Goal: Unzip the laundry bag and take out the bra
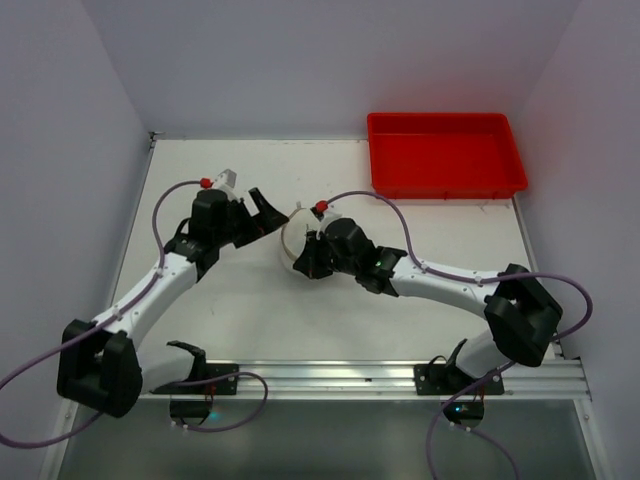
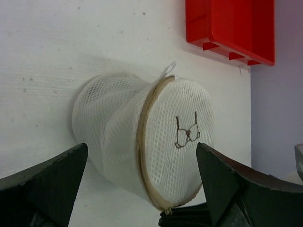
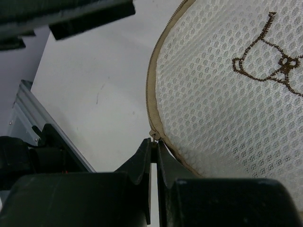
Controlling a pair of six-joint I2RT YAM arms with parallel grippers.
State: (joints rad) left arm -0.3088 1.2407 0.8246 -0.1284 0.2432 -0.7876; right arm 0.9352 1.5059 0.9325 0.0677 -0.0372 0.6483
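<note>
**Mesh bag zipped, standing between two grippers**

Seen from above, the small white drum-shaped mesh laundry bag stands with one round flat face up near the middle of the white table. The red rectangular plastic tray sits well apart from it, at the table's 1 o'clock corner.

The left gripper is just beside the bag at its 10 o'clock. Its jaws are spread wide. In the left wrist view the bag shows between and beyond the two black fingers, with neither one pressing on the mesh. One round flat face carries a small brown line drawing and is ringed by a tan zip. The zip looks closed along the part that shows.

The right gripper is at the bag's 5 o'clock, with its jaws pressed together. In the right wrist view its tips meet right at the small tan zip slider on the rim and touch it. Whether the pull tab is pinched between them cannot be told.
</note>
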